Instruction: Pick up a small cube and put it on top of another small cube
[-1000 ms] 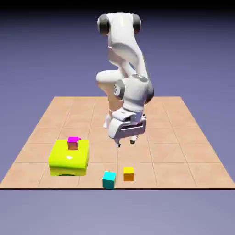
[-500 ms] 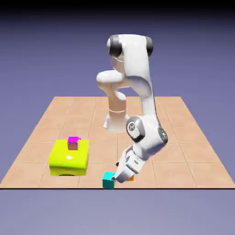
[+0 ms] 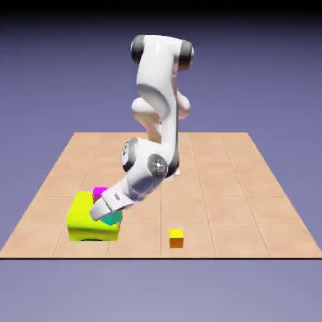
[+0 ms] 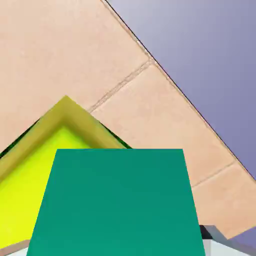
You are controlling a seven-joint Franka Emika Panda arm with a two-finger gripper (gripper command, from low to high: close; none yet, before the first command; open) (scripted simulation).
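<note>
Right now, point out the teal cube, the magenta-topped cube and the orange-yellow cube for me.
teal cube point(image 4: 117, 202): hand view, middle of its large green face.
magenta-topped cube point(image 3: 98, 190): exterior view, visible sliver of its magenta top.
orange-yellow cube point(image 3: 177, 238): exterior view, centre of the cube.

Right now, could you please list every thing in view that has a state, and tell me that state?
hand: shut on the teal cube, above the yellow block.
teal cube: held off the table, fills the hand view.
magenta-topped cube: on the yellow block, partly hidden by the hand.
yellow block: resting on the table.
orange-yellow cube: alone on the table, untouched.
</note>
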